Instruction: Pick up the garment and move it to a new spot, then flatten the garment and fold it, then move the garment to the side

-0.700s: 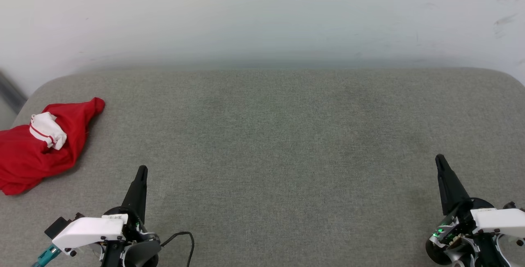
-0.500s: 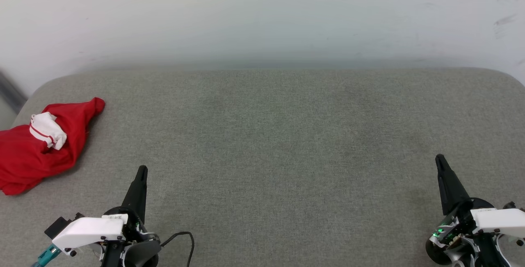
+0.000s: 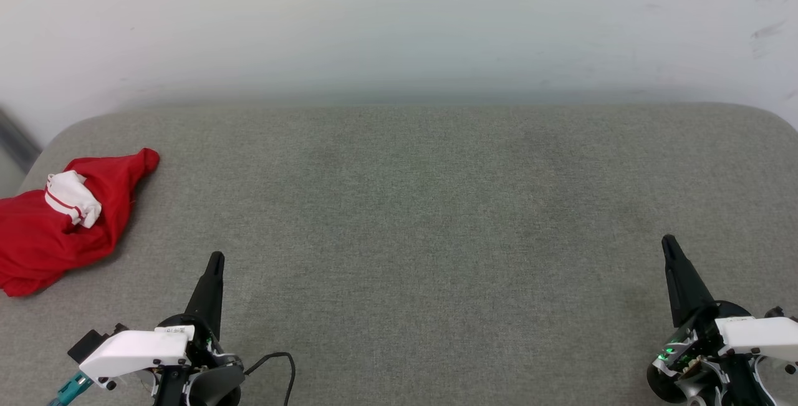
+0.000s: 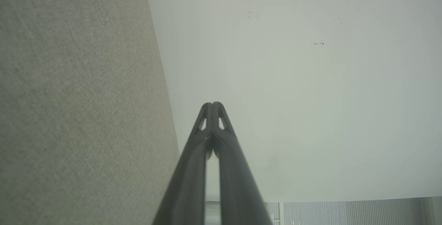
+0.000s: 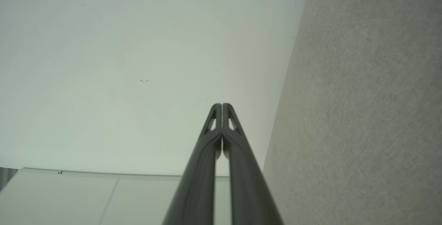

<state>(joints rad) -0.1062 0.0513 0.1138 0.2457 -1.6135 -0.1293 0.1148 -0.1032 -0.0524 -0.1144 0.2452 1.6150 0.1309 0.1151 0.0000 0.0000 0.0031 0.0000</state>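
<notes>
Since the broad grey woven-fabric padded surface [image 3: 424, 219] spans nearly the whole head view, it comes first: one of it, backed by one pale plain wall [image 3: 399, 19]. At its far left edge lies the one garment [image 3: 37, 237], a crumpled red jersey T-shirt partly cut off by the frame, with a white, red-striped sleeve [image 3: 72, 197] bunched on top. It looks light, soft and limp, likely to sag and trail when lifted, and not fragile. A pinch on the raised red fold beside the sleeve seems the surest hold. There are two grippers. The left gripper [image 3: 215, 259] is nearer the shirt yet well apart from it, and the right gripper [image 3: 668, 241] is far across the surface. Both have their long dark fingers pressed together, with nothing between them.
</notes>
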